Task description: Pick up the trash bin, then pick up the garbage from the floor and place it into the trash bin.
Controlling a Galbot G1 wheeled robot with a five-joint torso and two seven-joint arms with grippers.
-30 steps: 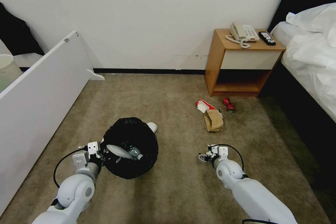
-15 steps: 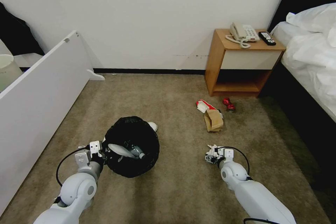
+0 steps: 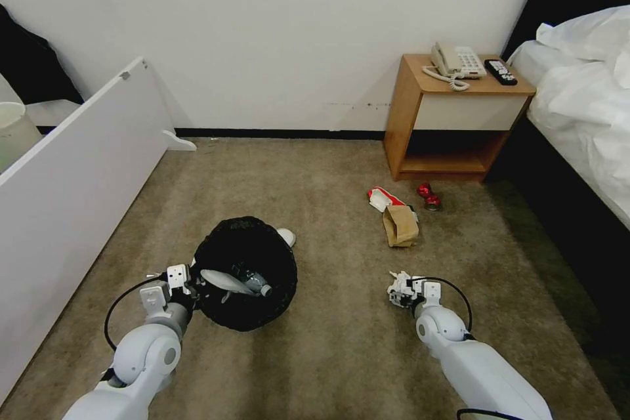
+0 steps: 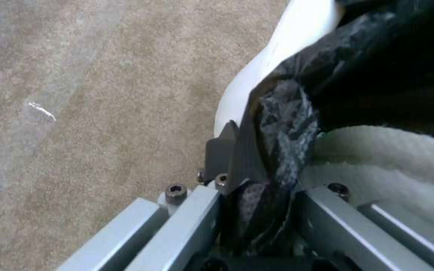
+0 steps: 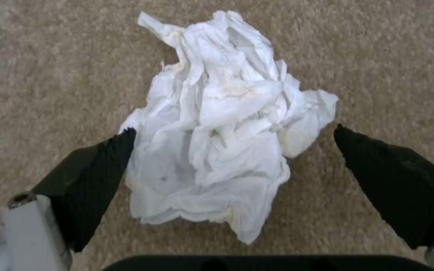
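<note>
Change since earlier: the right gripper (image 3: 398, 290) has been carried lower and rightward in the head view, down to the crumpled paper (image 5: 217, 124); the left arm is hardly shifted.
Right gripper: spread wide, empty, one dark finger (image 5: 101, 165) set on each side of the paper, which lies on the carpet (image 3: 328, 177) between them.
Key relation: the paper lies straight ahead of the right gripper, its longer side running away from the wrist, across the closing line; the right arm is plainly the nearer.
Left gripper (image 3: 190, 280): clamped on the bag-lined rim of the trash bin (image 3: 246, 275), lower left of the head view.
Bin contents: a white slipper (image 3: 226, 282) and a plastic bottle (image 3: 252, 283).
Farther garbage: brown paper bag (image 3: 401, 225), red-white packet (image 3: 382, 197), red can (image 3: 429, 195), before the nightstand (image 3: 453, 119).
</note>
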